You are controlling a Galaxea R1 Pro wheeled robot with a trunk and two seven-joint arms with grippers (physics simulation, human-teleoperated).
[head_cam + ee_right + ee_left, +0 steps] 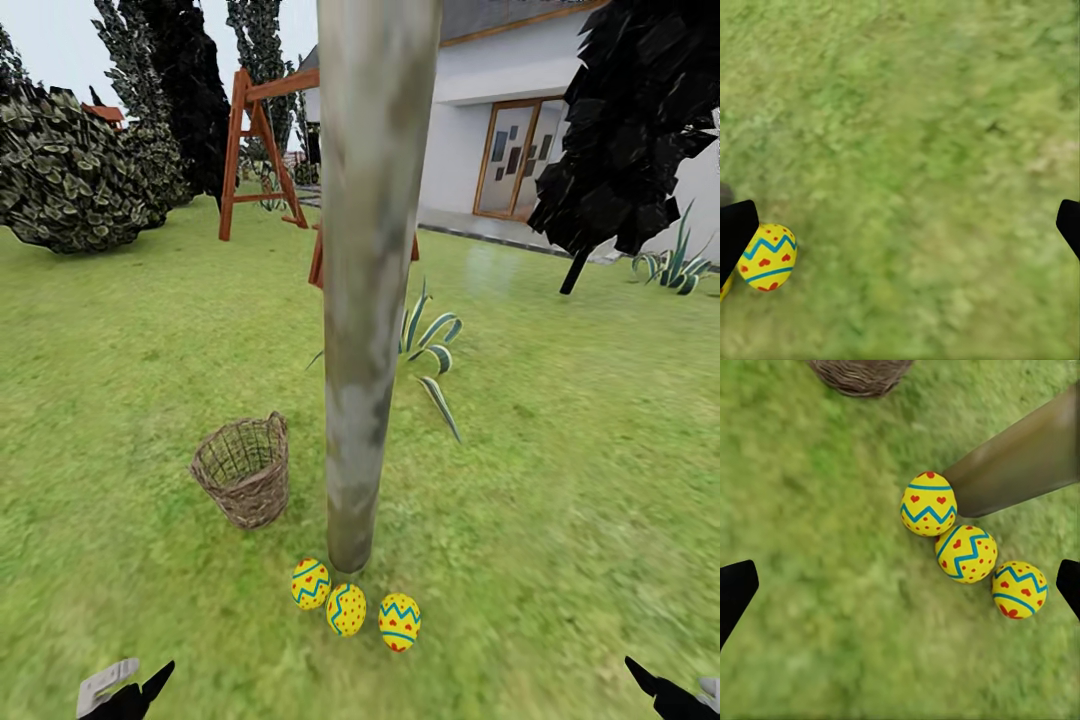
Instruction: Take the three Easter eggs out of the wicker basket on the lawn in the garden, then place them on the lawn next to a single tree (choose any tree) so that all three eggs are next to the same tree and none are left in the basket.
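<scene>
Three yellow Easter eggs (311,584) (346,609) (399,622) lie in a row on the lawn (560,500), at the foot of the tall pale trunk of the tree (365,350). In the left wrist view the eggs (928,504) (966,553) (1020,589) touch one another beside the trunk (1020,457). The wicker basket (243,470) stands left of the trunk, and its inside shows no egg. My left gripper (128,695) is open above the grass, short of the eggs. My right gripper (670,698) is open too, with one egg (766,256) beside one finger.
A wooden swing frame (262,150) stands behind the tree, and a striped agave (430,350) grows just right of the trunk. A house with a glazed door (515,160), a dark-leaved tree (630,130) and a big bush (70,170) close the far side.
</scene>
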